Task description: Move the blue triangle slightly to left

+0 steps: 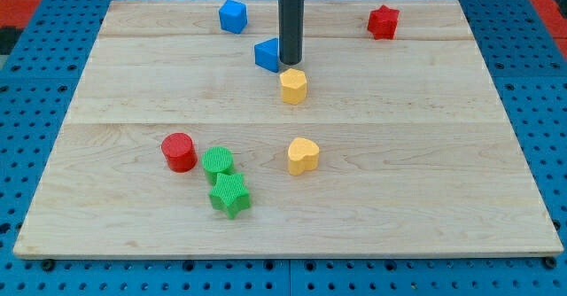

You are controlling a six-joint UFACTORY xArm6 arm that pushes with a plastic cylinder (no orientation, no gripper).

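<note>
The blue triangle (266,54) lies on the wooden board (425,154) near the view's top, a little left of the middle. My tip (291,62) stands right against the triangle's right side, the dark rod rising straight up from it and out of the view's top. A yellow block (293,86) sits just below my tip, close to it.
A blue cube (233,17) lies up and left of the triangle. A red star-like block (383,21) is at the top right. A yellow heart (303,156), a red cylinder (179,151), a green cylinder (218,162) and a green star (230,195) lie lower down.
</note>
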